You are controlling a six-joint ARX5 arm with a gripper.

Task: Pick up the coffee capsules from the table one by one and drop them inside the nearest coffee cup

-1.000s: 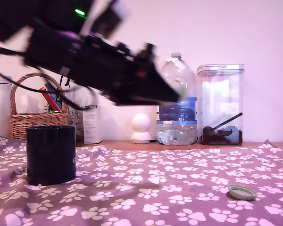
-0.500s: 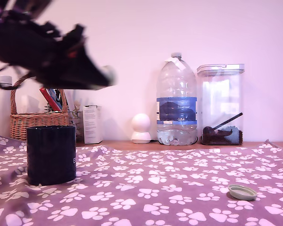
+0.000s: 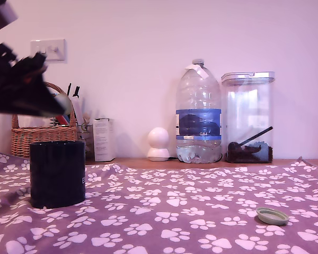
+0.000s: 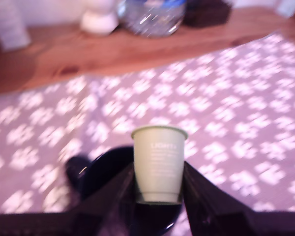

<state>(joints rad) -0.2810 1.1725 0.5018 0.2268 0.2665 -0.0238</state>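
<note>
The black coffee cup (image 3: 57, 173) stands on the purple paw-print table (image 3: 164, 211) at the exterior view's left. My gripper (image 3: 61, 106) hangs just above the cup's rim, shut on a pale grey-green coffee capsule (image 3: 64, 102). In the wrist view the capsule (image 4: 159, 164) is pinched upright between the two dark fingers (image 4: 110, 196), directly over the cup's open mouth (image 4: 108, 172), with my gripper (image 4: 159, 173) shut on it. A pale round lid lies on the cloth at the exterior view's right, showing as a low disc.
Along the wooden ledge behind the cloth stand a wicker basket (image 3: 40, 135), a white box (image 3: 103, 139), a white round device (image 3: 159, 144), a large water bottle (image 3: 199, 119) and a clear lidded container (image 3: 248, 116).
The arm has swung from the middle of the scene to the exterior view's left and lower, carrying the capsule to just above the black cup.
</note>
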